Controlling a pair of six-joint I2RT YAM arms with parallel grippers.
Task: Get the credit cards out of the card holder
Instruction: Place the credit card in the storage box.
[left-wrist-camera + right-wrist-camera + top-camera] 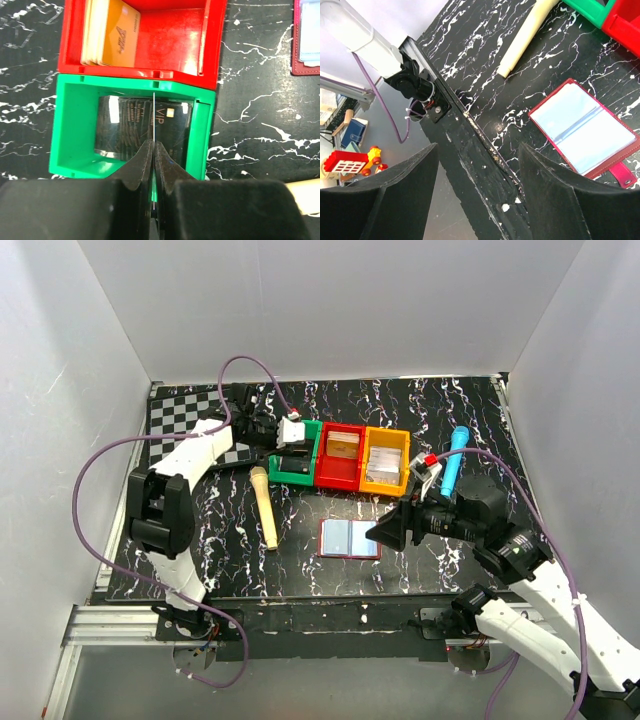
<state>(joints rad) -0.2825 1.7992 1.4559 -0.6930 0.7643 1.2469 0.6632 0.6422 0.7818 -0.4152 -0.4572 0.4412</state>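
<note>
Currently the card holder (350, 538) lies open on the surface (300, 570), just beside the right gripper (477, 170), whose jaws are spread and empty. Treat it as light, limp and glossy inside (likely to slide or fold): pin its maroon rim and draw cards out by an exposed edge. The left gripper (153, 145), jaws pinching a credit card (154, 110) edge-on, hangs over the green bin (70, 130), well apart from the holder.

R claw (477, 150) agape, card holder (585, 132) spread flat
</note>
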